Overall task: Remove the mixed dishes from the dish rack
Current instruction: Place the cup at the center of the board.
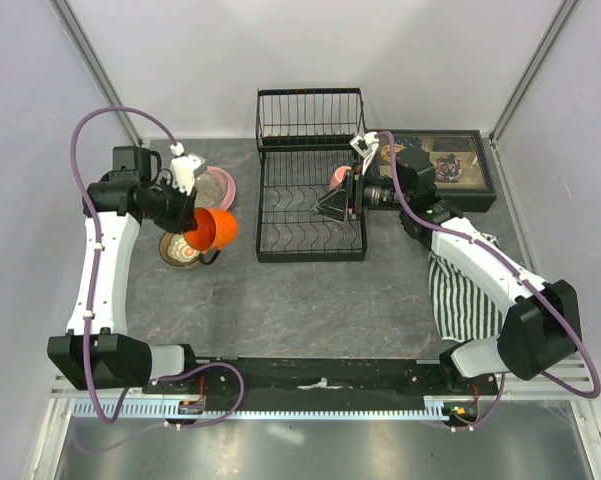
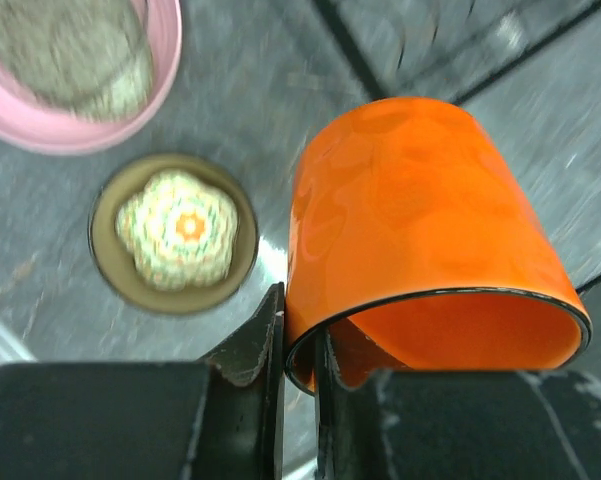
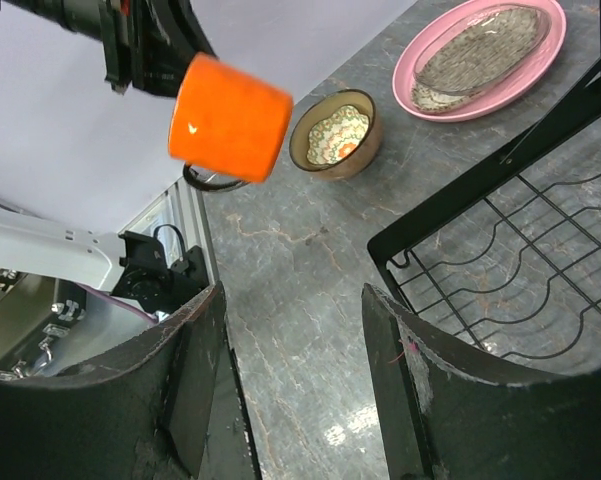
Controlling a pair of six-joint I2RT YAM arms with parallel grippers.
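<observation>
My left gripper (image 1: 195, 222) is shut on the rim of the orange mug (image 1: 214, 229) and holds it tilted above the table, left of the dish rack (image 1: 310, 190). In the left wrist view the fingers (image 2: 265, 340) pinch the mug's wall (image 2: 420, 230). The brown bowl (image 1: 178, 250) sits below it, and the grey speckled plate (image 1: 212, 184) lies on the pink plate (image 1: 227, 190). My right gripper (image 1: 332, 205) is open and empty over the rack's basket. The pink mug (image 1: 339, 178) shows partly behind it. The small pale bowl is inside the brown bowl.
A dark tray of trinkets (image 1: 450, 165) stands right of the rack. A striped cloth (image 1: 460, 290) lies under the right arm. The right wrist view shows the rack's corner (image 3: 450, 200), the bowl (image 3: 337, 133), the plates (image 3: 480, 100) and the orange mug (image 3: 230, 118).
</observation>
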